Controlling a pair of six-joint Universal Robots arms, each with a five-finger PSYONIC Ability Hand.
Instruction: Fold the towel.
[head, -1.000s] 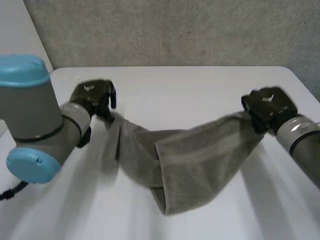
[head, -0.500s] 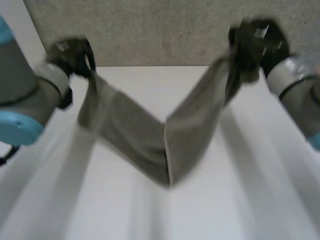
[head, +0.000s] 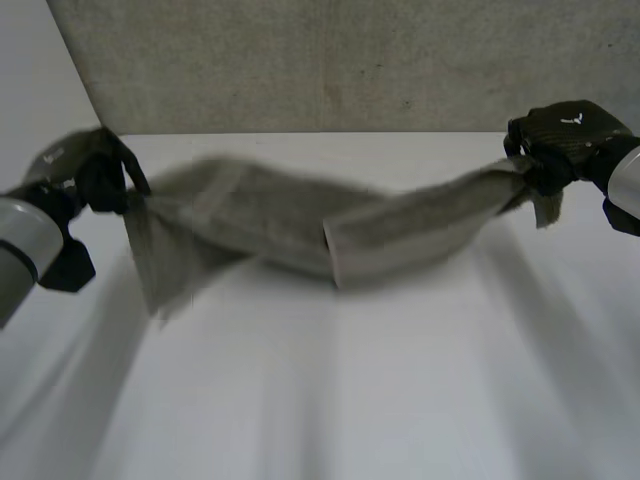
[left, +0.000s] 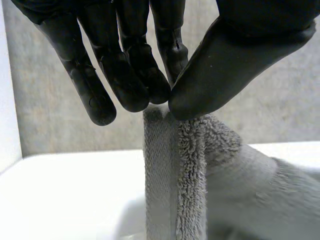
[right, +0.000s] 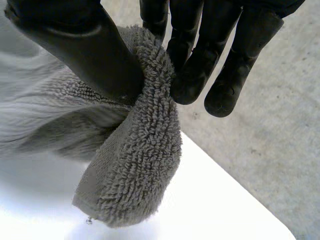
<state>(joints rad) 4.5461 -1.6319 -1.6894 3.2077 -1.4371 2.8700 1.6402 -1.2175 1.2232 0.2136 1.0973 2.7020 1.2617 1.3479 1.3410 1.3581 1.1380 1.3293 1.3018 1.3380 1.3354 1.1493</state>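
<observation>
At nine o'clock in the head view, the left hand (head: 85, 172) is matte black with a small pale mark on its back, and it ends a light grey forearm (head: 22, 240). At three o'clock, the right hand (head: 565, 138) is likewise black and white-marked, on a grey wrist (head: 625, 185). Up close the fingers (left: 125, 75) are smooth, rounded and segmented, and the thumb (right: 85, 50) is broad.

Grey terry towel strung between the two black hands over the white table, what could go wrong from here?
1. The left hand pinches only a thin bit of the grey terry towel at its fingertips; a tug could pull it free.
2. The right hand grips short of the corner, which flops loose below its thumb, so edges may misalign.
3. The middle sags, doubled over itself, toward the white table; it may land bunched.
</observation>
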